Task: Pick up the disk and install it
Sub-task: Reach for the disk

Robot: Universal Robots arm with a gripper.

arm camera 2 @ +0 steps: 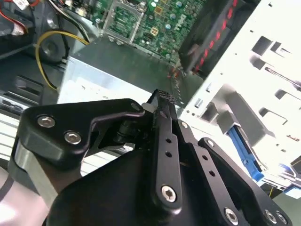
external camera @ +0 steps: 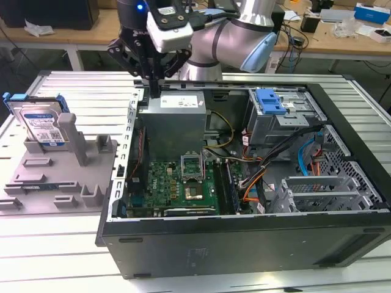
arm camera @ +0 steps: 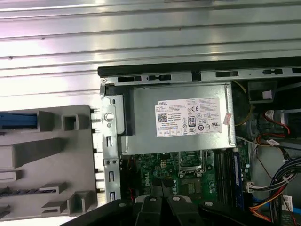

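Observation:
The disk (external camera: 40, 124), silver with a white-and-blue label and a blue frame, stands upright in a slot of the grey holder (external camera: 58, 177) at the exterior view's left. In the first wrist view its blue top edge (arm camera: 17, 121) shows in the holder. My gripper (external camera: 154, 90) hangs over the back corner of the open computer case (external camera: 244, 244), by the power supply (external camera: 174, 116), well to the right of the disk. Its black fingers (arm camera 2: 164, 101) lie together with nothing between them. In the first wrist view the gripper (arm camera: 157, 203) sits over the motherboard.
Inside the case are a green motherboard (external camera: 183, 180), bundled cables (external camera: 287, 152) and a metal drive cage (external camera: 284, 116) with a small blue clip (external camera: 269, 101) on top. The case and holder rest on a ribbed metal table (external camera: 79, 91). A cluttered workbench (external camera: 342, 27) stands behind.

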